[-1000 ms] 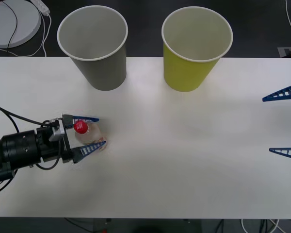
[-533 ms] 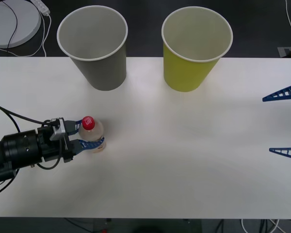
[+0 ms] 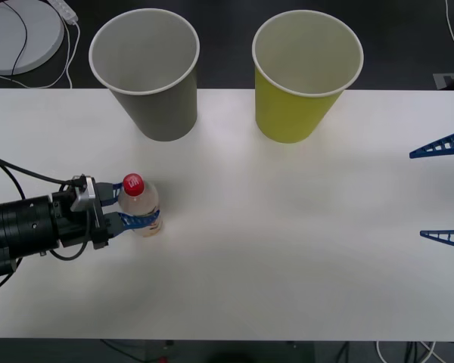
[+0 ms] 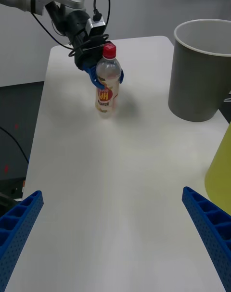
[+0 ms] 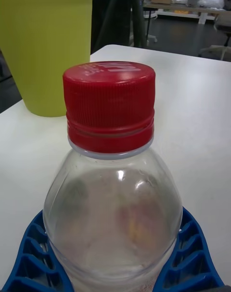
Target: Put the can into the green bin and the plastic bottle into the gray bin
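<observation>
Held upright just above the white desk [image 3: 287, 249], toward its left side: the plastic bottle [image 3: 141, 206], clear and rounded at the shoulder, with a ribbed red screw cap and a white label bearing red-orange marks. Clamped around its body, just below the shoulder, by the left gripper [image 3: 133, 208], blue ribbed fingers [image 5: 33, 253] curving against both sides of the plastic. Reaching in low and level from the left edge of the desk, black cylindrical wrist with looping black cables behind.

Farther back along the desk's rear edge: the gray bin [image 3: 146, 72], dull, tapered like a paper cup, pale inside with a white rolled rim, open mouth upward, behind the bottle and well apart from it. Beside it to the right, the green bin [image 3: 306, 74], yellow-green, same tapered shape and white rim, likewise upright, a gap between the two. Bare smooth desk between the bottle and both bins.

At the far right of the desk: the right gripper [image 3: 443, 190], jaws spread wide, two blue ribbed fingers pointing inward, holding nothing. Beyond the desk at the upper left, on the dark floor, a round white disc [image 3: 19, 34] with a white cable.
</observation>
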Available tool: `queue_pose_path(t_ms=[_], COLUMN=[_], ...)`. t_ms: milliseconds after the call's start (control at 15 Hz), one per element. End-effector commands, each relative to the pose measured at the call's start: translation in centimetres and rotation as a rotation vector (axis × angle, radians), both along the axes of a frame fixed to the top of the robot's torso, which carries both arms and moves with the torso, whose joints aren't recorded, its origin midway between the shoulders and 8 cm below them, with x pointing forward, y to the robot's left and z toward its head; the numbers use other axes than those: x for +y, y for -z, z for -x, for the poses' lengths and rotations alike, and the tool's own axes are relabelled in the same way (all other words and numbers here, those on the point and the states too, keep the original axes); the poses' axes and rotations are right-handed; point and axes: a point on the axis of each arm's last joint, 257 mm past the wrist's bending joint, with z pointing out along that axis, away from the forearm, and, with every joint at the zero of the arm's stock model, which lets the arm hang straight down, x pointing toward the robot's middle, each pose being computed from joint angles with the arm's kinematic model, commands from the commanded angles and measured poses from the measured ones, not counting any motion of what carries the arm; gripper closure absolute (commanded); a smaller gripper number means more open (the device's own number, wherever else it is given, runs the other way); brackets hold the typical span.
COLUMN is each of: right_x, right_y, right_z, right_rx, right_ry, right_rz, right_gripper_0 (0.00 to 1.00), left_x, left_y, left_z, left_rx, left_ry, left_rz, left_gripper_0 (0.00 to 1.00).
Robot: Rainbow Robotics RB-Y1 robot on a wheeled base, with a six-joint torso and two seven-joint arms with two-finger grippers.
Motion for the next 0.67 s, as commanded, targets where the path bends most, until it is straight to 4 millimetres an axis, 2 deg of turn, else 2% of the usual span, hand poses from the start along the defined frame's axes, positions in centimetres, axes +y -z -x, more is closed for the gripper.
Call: queue_pose_path(t_ms=[67,333,667], right_x=[0.0,0.0,0.0], right_y=[0.0,0.0,0.0], right_z=[0.0,0.0,0.0], right_rx=[0.0,0.0,0.0], right_ry=[0.0,0.0,0.0], right_rz=[0.0,0.0,0.0], right_gripper_0=[0.0,0.0,0.0], left_x=[0.8,1.7,4.3], left_y=[-0.7,-2.3,-5.3], left_z=[0.0,0.2,0.0], left_rx=[0.016,0.037,0.071], left_ry=[-0.011,-0.069,-0.165], left_rz=[-0.014,-0.015,-0.012], left_gripper_0=[1.0,1.0,1.0])
